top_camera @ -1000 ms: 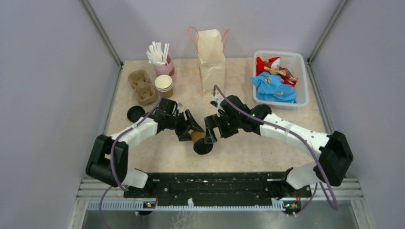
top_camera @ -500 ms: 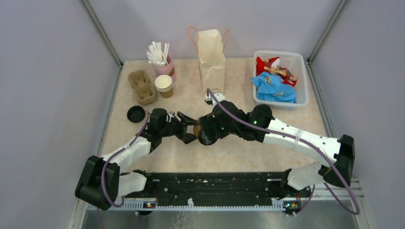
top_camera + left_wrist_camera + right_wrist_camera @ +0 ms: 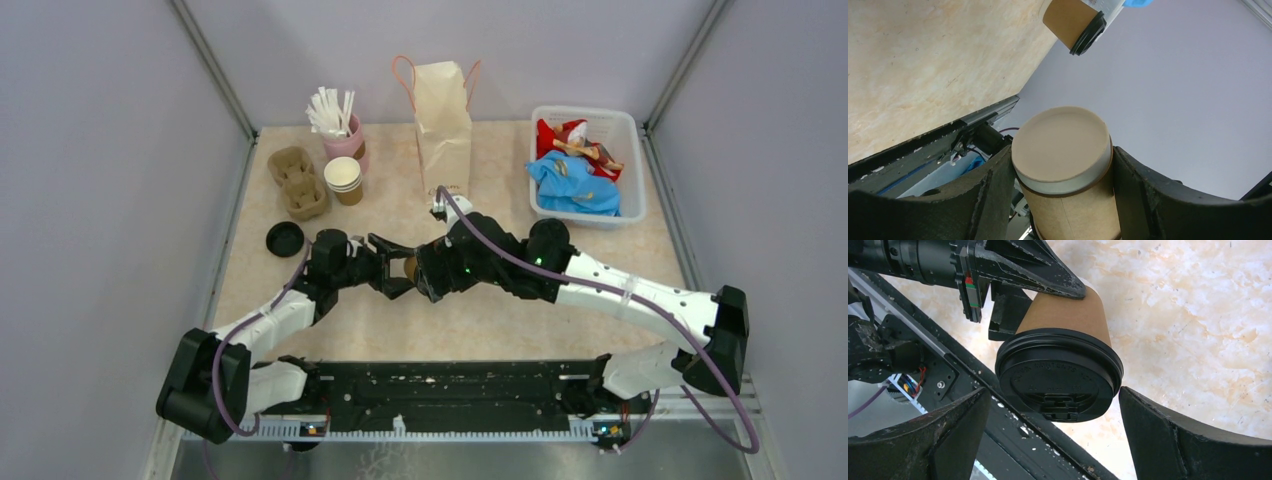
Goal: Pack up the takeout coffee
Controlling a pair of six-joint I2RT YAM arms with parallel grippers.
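The left gripper (image 3: 1062, 152) clamps a small brown paper cup (image 3: 1068, 315) near its base, holding it on its side above the middle of the table (image 3: 500, 310), nearer than the paper bag (image 3: 443, 125). The right gripper (image 3: 1053, 395) is spread wide either side of the cup's black lid (image 3: 1058, 380). A second lidded cup (image 3: 1071, 21) stands on the table beyond.

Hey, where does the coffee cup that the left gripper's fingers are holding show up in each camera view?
Top external: the coffee cup is near the picture's centre, mostly hidden.
Left wrist: the cup is lower centre, base toward the camera.
Right wrist: the cup is centre, its black lid toward the camera.
Shared landmark: the left gripper's fingers on the cup's brown wall.
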